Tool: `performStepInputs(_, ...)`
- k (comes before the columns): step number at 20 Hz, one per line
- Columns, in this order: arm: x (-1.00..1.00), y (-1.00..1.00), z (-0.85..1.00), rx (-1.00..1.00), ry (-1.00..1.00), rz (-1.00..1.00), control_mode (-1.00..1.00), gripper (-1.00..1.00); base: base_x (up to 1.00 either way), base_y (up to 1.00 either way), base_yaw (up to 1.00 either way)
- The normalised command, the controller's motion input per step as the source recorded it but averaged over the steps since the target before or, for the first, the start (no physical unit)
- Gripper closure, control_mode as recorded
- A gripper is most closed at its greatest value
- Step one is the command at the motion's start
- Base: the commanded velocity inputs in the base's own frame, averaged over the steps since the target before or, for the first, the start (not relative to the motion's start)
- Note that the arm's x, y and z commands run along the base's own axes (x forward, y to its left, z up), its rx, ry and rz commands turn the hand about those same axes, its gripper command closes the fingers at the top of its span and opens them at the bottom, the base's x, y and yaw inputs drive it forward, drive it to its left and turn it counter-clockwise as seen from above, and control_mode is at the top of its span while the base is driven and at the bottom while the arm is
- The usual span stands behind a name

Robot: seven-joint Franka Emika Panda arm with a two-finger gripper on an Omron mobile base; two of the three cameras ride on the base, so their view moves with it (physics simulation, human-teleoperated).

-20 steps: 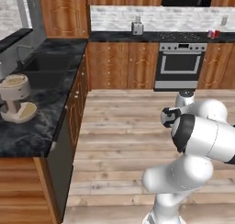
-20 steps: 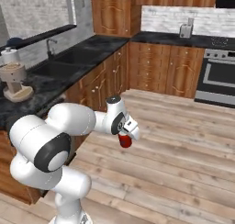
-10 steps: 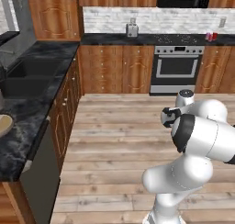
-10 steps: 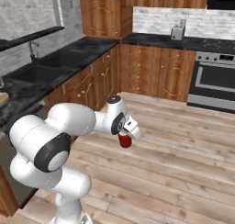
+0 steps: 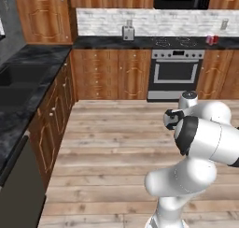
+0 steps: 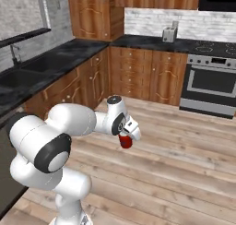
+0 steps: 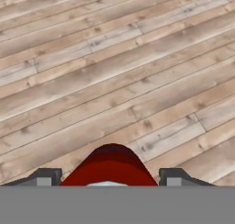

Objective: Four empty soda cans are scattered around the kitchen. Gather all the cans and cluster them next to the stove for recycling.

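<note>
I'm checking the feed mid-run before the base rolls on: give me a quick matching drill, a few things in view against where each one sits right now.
Things:
1. red soda can
2. stove
3. sink
4. small silver appliance

Places:
A. set in the black counter along the left wall
B. on the far counter, left of the cooktop
C. between the fingertips of the gripper, above the plank floor
D. built into the far cabinet run, oven door facing the room

Pairs: 1-C, 2-D, 3-A, 4-B
</note>
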Motion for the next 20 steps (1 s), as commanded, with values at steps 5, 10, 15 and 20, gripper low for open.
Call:
performStepInputs(5,0.0,0.0,0.0,0.0,0.0,0.0,1.0,1.0,0.46,-0.55,0.01)
performStepInputs(10,0.0,0.0,0.0,0.0,0.0,0.0,1.0,1.0,0.45,-0.54,0.01)
performStepInputs(15,0.0,0.0,0.0,0.0,0.0,0.0,1.0,1.0,0.44,-0.54,0.02)
performStepInputs(20,0.0,0.0,0.0,0.0,0.0,0.0,1.0,1.0,0.44,-0.54,0.02)
